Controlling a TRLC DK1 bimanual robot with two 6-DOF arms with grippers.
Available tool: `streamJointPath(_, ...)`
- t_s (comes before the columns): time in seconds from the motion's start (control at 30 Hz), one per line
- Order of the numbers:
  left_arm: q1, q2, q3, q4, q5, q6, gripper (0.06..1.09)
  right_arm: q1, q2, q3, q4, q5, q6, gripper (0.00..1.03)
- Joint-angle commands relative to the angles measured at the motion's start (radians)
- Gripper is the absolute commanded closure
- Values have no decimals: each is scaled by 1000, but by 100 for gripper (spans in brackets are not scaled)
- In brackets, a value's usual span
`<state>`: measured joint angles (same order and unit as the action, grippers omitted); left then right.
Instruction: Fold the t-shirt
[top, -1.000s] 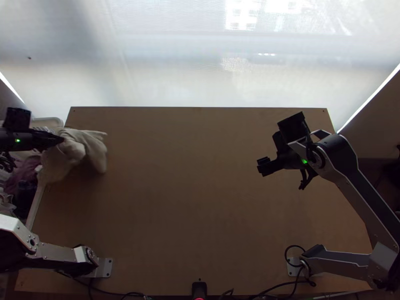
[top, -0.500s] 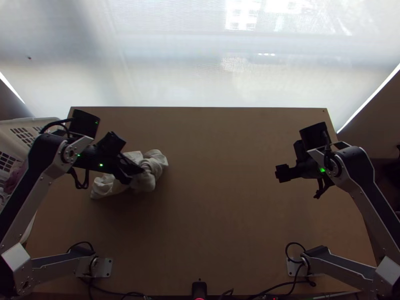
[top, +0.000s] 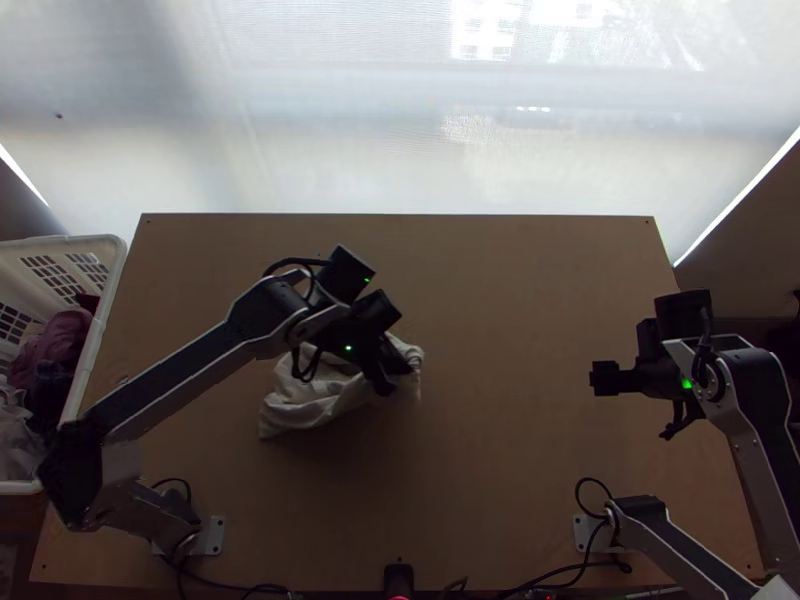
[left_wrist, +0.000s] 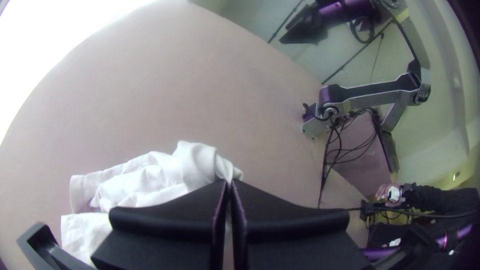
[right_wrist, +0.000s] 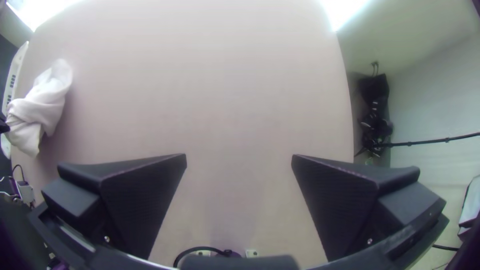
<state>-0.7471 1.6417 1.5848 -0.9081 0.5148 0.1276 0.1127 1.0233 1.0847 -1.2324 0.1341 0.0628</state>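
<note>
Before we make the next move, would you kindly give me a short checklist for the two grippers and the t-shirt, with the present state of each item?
1. Left gripper shut on the t-shirt: ok, cloth is pinched at its fingertips.
2. T-shirt over the table: ok, within the tabletop's outline in the top view.
3. Right gripper open for a grasp: ok, its fingers stand wide apart.
4. Right gripper at the cloth: not ok, it is well off toward the table's right side.
5. T-shirt spread flat: not ok, it is bunched.
6. Held part known, such as hem or sleeve: cannot tell.
</note>
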Motion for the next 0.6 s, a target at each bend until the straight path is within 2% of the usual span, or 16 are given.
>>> streamJointPath(0.0,-207,233,257,46,-24,-79,104,-65,-58,-75,1,-5,-6,5)
streamJointPath(0.17,-311,329,336,51,-24,-89,103,-123,-54,-85,7,-5,-27,5)
streamJointPath(0.23,-351,357,340,55,-24,-86,92,-134,-57,-88,7,-5,-27,5)
streamJointPath(0.27,-365,366,342,55,-25,-71,79,-136,-58,-89,7,-5,-27,5)
streamJointPath(0.3,-376,371,345,55,-25,-63,61,-139,-62,-92,7,-5,-27,5)
streamJointPath(0.37,-380,371,354,55,-25,-62,9,-150,-68,-94,7,-5,-31,5)
streamJointPath(0.57,-342,282,359,37,-48,6,10,-156,-69,-91,5,-5,-35,5)
